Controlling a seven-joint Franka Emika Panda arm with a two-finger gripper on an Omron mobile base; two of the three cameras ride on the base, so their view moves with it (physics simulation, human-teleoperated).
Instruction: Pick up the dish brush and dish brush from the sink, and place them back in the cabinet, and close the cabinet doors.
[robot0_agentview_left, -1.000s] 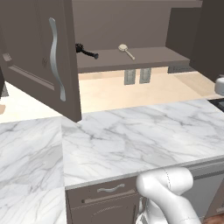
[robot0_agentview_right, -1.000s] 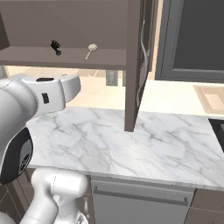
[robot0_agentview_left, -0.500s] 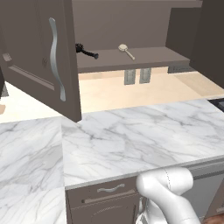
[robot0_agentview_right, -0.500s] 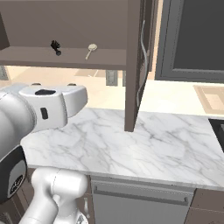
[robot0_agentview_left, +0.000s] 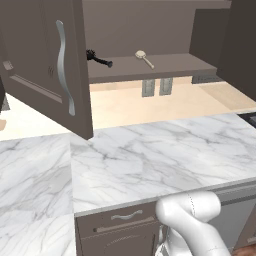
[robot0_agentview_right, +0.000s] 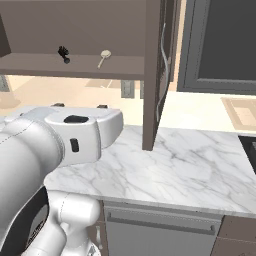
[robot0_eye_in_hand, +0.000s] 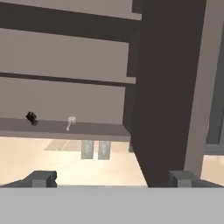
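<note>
- Clearly, both brushes already lie inside the grey-brown wall cabinet (robot0_agentview_left: 150, 65): we see the black brush with the bristly round head (robot0_agentview_left: 97, 57) and the cream brush with the round head and thin handle (robot0_agentview_left: 144, 57) resting on its bottom board, well apart from each other, the black one to the left.
- We find the same pair in the right base view, black brush (robot0_agentview_right: 63, 53) left of cream brush (robot0_agentview_right: 104, 56), and again in the hand view, small and far off, black (robot0_eye_in_hand: 31, 117) and cream (robot0_eye_in_hand: 71, 121).
- We see both tall framed-panel cabinet doors standing open: the left door (robot0_agentview_left: 45, 65) with its long wavy silver handle (robot0_agentview_left: 64, 65), and the right door (robot0_agentview_right: 156, 70) seen edge-on.
- We read the two-finger gripper (robot0_eye_in_hand: 111, 179) as spread wide, its dark tips far apart with nothing between them, facing the cabinet beside the right door's edge.
- Below, we see the white marble-veined countertop (robot0_agentview_left: 165, 155) and two grey wall outlets (robot0_agentview_left: 156, 86) under the cabinet.
</note>
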